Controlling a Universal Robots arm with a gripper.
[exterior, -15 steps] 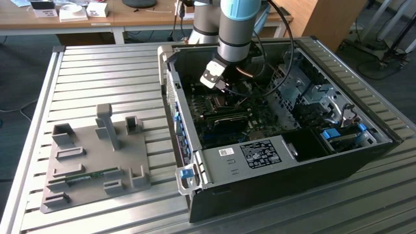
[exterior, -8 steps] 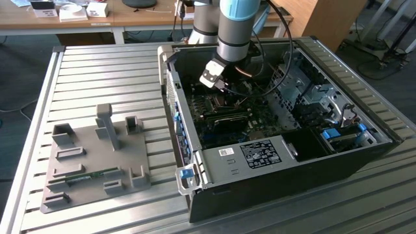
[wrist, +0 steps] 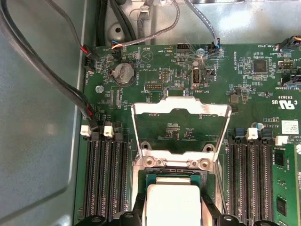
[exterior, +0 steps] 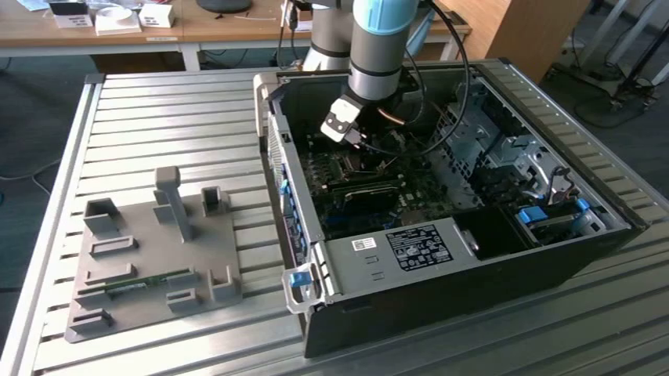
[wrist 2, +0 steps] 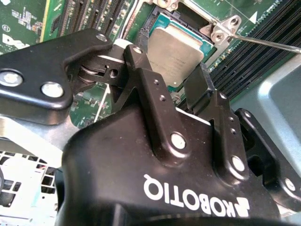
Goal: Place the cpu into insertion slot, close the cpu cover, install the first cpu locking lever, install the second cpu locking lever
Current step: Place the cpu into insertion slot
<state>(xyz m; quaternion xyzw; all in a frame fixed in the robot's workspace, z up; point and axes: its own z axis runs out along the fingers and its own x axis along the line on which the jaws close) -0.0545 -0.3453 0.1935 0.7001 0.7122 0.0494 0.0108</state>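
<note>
While the one cpu cover [wrist: 207,107] stands open, the pincer [wrist 2: 169,66] clamps the single cpu [wrist 2: 178,47] between two fingers [wrist 2: 150,89].

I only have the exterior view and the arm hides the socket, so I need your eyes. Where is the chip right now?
Observer: In the second wrist view the chip is held between the fingers, right over the socket.
Operator: Is the cover down?
Observer: No. In the first wrist view the cover frame stands open, swung up off the socket.
Operator: And the levers?
Observer: In the second wrist view one thin lever juts out past the socket, holding nothing down.
</note>
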